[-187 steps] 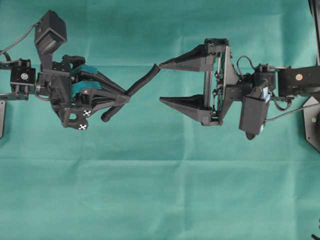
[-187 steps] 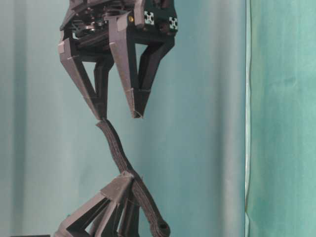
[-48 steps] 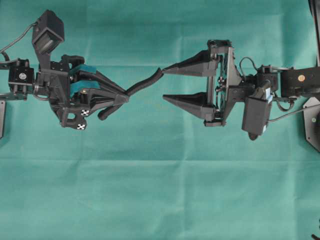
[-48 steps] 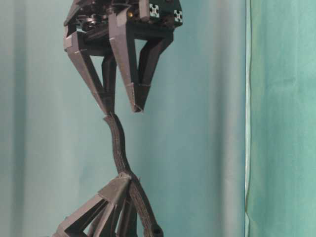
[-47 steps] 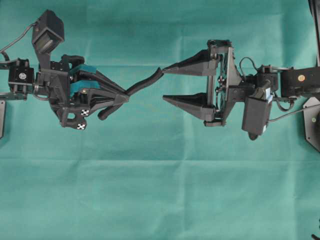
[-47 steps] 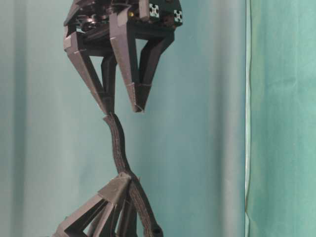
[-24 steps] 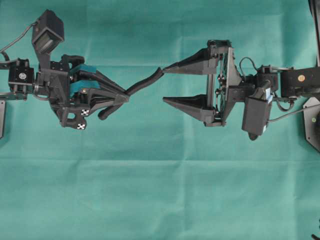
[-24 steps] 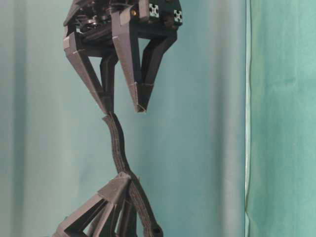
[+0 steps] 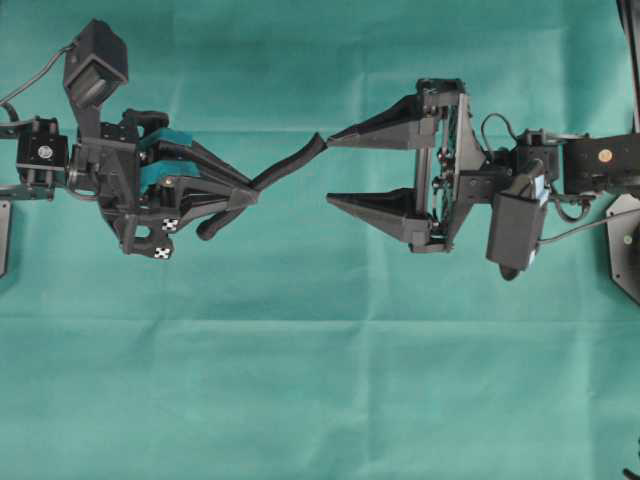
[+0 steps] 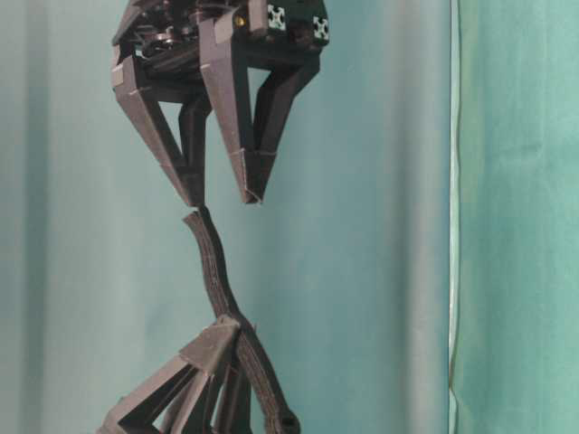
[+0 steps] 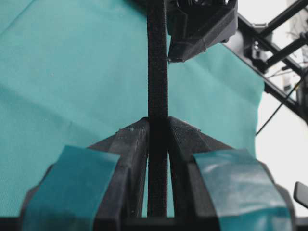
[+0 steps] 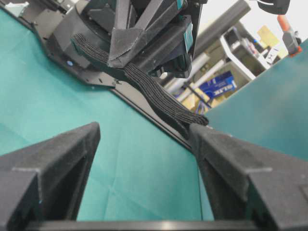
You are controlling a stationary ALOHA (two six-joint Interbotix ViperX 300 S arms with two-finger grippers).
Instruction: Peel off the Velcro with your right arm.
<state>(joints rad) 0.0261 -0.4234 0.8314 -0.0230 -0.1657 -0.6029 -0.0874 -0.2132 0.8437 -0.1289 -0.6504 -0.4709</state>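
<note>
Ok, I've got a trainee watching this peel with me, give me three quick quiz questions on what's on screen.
1. True or false: the left gripper is clamped on the Velcro.
2. The right gripper's jaws are: A) shut on the strip, B) standing apart, C) out of view.
3. What lies under both arms?

Key: 1. True. 2. B; the strip's free end sits at one fingertip, not pinched. 3. A green cloth.
</note>
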